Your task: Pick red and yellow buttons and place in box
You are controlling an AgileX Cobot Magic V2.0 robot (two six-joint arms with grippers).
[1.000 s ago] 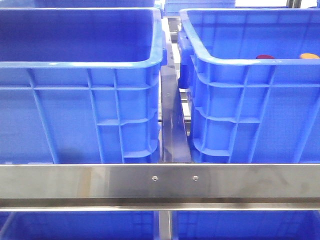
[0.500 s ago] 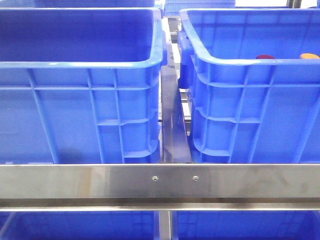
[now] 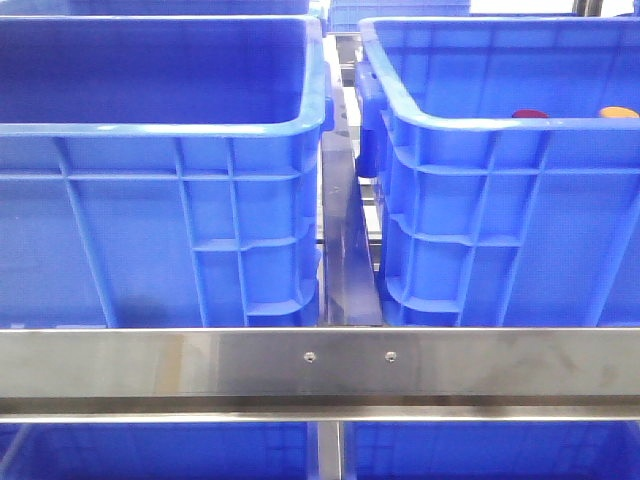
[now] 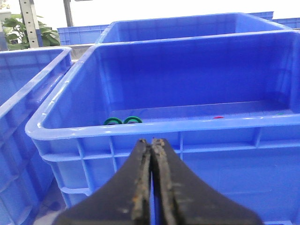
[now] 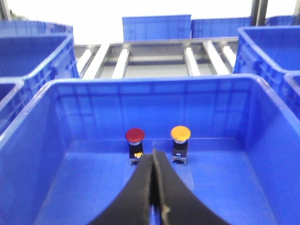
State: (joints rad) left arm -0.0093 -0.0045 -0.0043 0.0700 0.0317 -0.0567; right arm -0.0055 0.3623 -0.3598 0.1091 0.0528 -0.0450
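The red button [image 5: 134, 135] and the yellow button [image 5: 180, 132] stand upright side by side on black bases near the far wall of a blue crate [image 5: 154, 80]. Their tops also show over the near rim of the right crate [image 3: 500, 125] in the front view, the red button [image 3: 530, 113] left of the yellow button [image 3: 618, 111]. My right gripper [image 5: 153, 153] is shut and empty, above that crate's floor, short of the buttons. The left crate [image 3: 160, 128] shows no buttons. My left gripper [image 4: 151, 140] is shut and empty, outside a blue crate's near wall [image 4: 187, 126]. Neither gripper shows in the front view.
The crate in the left wrist view holds two green rings [image 4: 123, 120] and a small red piece [image 4: 218, 117]. A steel rail [image 3: 320, 365] crosses in front of the crates, with a metal divider [image 3: 345, 250] between them. More blue crates and roller rails [image 5: 154, 58] lie beyond.
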